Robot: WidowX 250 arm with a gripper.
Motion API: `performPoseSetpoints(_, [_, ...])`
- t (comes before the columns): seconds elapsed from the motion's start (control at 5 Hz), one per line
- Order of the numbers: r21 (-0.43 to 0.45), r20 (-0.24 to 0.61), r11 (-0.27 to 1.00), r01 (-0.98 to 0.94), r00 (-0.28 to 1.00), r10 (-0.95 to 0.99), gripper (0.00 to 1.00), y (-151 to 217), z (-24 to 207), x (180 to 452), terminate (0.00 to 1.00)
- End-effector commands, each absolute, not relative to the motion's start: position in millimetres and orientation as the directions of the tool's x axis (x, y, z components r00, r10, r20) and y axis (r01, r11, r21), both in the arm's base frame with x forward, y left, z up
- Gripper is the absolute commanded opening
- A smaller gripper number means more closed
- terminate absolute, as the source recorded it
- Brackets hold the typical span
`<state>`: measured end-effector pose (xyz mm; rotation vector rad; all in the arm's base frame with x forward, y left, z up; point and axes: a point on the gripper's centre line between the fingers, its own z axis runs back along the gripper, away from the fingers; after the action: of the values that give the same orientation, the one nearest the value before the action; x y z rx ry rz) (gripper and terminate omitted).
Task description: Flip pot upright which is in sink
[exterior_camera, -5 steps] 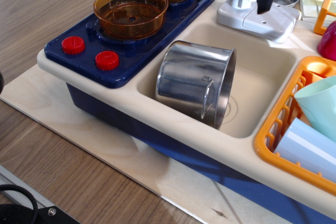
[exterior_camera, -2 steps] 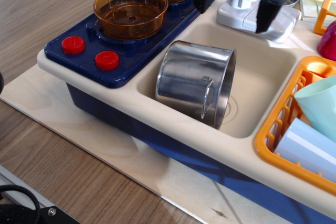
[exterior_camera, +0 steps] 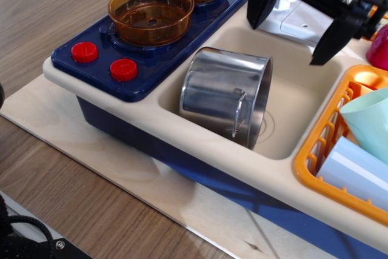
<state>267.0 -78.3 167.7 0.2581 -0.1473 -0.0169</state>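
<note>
The claw hangs spread wide over the far right of the sink, its two dark fingers well apart and pinching nothing, with empty air between it and the pot below. Largest in the scene is the wooden bench, carrying the toy kitchen unit with its navy base; the beige sink is set in the middle of that unit, a navy stove top to its left and an orange dish rack to its right. The pot lies on its side in the near left part of the sink, its closed bottom turned left toward the stove and its open mouth facing right. By the look of it, nothing of the task is done: the pot is not yet gripped, and the grasp, the turn and the setting down on its base all remain. The pot is shiny steel with straight walls, and one thin loop handle shows on its near side.
</note>
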Motion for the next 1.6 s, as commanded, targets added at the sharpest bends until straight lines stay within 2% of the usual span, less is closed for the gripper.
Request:
performPoseSetpoints(0.0, [0.299, 0.189, 0.954, -0.009, 0.981, -0.050, 1.00, -73, 164, 268, 0.00])
performPoseSetpoints(0.4, [0.363, 0.205, 0.932, -0.005, 0.976, -0.075, 1.00, -65, 149, 263, 0.00])
performPoseSetpoints(0.6, [0.426, 0.211, 0.904, 0.004, 0.972, -0.104, 1.00, -64, 143, 261, 0.00])
performPoseSetpoints(0.8, [0.450, 0.213, 0.893, 0.017, 0.969, -0.126, 1.00, -61, 139, 258, 0.00])
performPoseSetpoints(1.0, [0.438, 0.228, 0.899, 0.023, 0.964, -0.136, 1.00, -51, 132, 256, 0.00])
performPoseSetpoints(1.2, [0.433, 0.229, 0.901, 0.017, 0.965, -0.128, 0.00, -48, 130, 256, 0.00])
performPoseSetpoints(1.4, [0.411, 0.226, 0.911, 0.024, 0.966, -0.128, 0.00, -45, 131, 256, 0.00])
